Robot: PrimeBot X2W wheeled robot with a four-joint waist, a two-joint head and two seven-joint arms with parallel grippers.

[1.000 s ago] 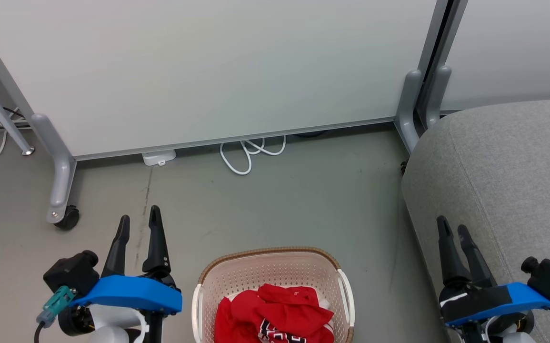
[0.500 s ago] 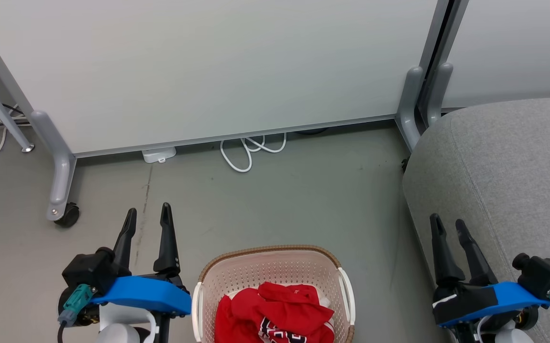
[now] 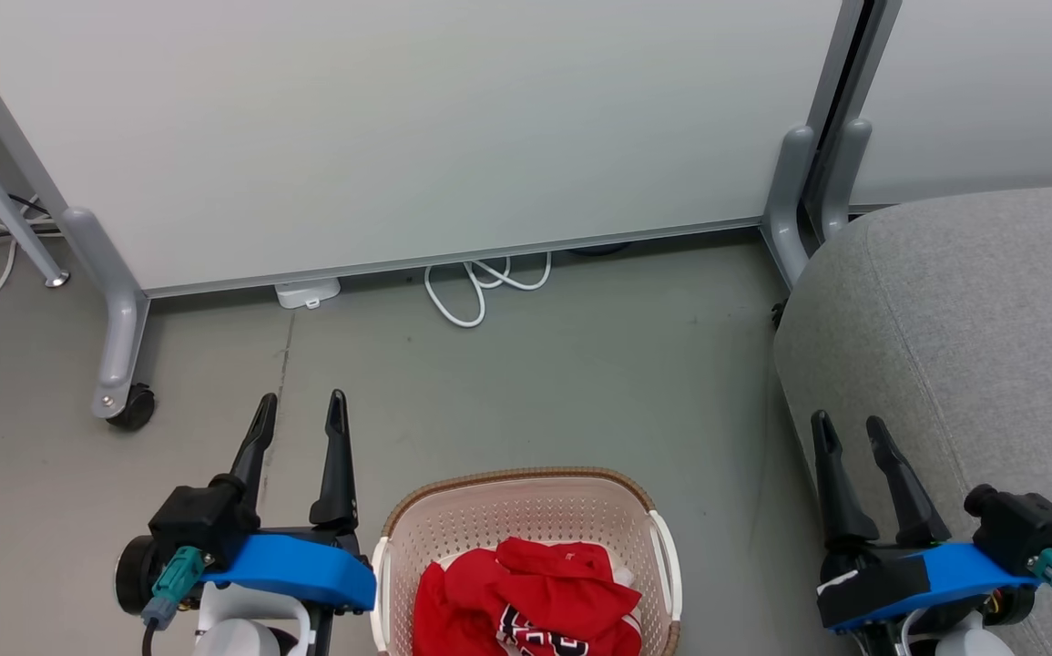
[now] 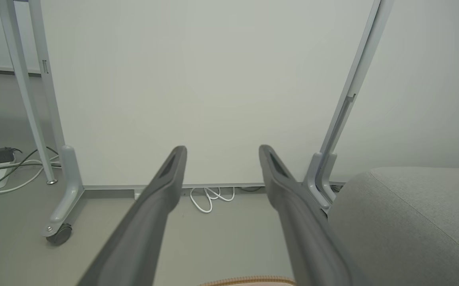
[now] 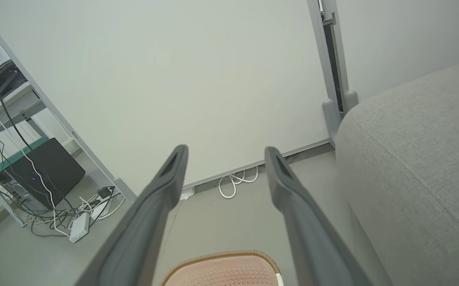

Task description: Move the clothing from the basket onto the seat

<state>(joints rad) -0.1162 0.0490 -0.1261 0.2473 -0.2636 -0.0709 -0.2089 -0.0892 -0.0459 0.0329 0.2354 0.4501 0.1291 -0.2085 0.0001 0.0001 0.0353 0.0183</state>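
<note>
By my reading nothing has been moved yet. The clothing [image 3: 526, 597] lies bundled in the basket [image 3: 516, 481], which stands on the floor at the near edge of the scene, between the two arms. The seat [image 3: 972, 301] to the right carries no garment on the part that shows.

The left gripper [image 3: 301, 401] hovers just left of the basket with its jaws spread and nothing between them. The right gripper [image 3: 846, 421] hangs over the seat's near left edge, likewise spread and empty. So every step is left: reach in, take hold, lift, carry right, release (and probably more than once).

The basket's near half and the lower part of the red heap are cut off by the frame, so I cannot tell how many pieces lie there. Black-and-white lettering peeks from a fold, too cropped to read. The seat runs off the right edge.
</note>
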